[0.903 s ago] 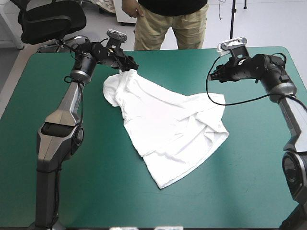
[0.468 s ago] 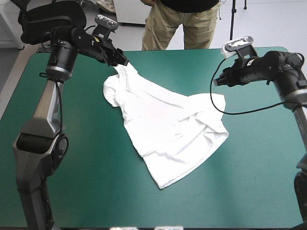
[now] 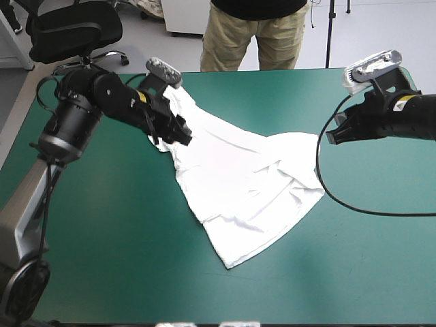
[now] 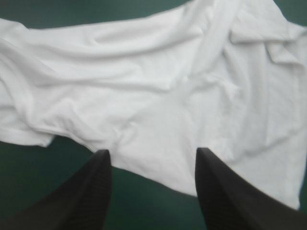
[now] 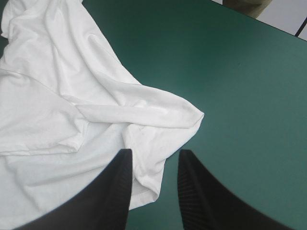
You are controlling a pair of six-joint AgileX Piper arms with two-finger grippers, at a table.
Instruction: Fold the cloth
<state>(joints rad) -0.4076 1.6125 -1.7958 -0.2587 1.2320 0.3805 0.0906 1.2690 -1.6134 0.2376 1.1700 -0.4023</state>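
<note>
Nothing legible: no word, number or brand. A yellow sticker (image 3: pixel 141 97) sits on the arm just behind the left gripper (image 3: pixel 182 133), another (image 3: pixel 407 98) behind the right gripper (image 3: pixel 332 136) — both too small to read.

T-shirt (image 3: pixel 245 184): spread mid-table (image 3: pixel 102 272). Left gripper (image 3: pixel 182 133): over its far-left part, possibly the sleeve. Right gripper (image 3: pixel 332 136): at its right edge.

Bright even light, soft shadows across the T-shirt (image 3: pixel 238 184).

A black office chair (image 3: pixel 71 30) stands on pale floor (image 3: pixel 381 34) beyond the table (image 3: pixel 136 272).
</note>
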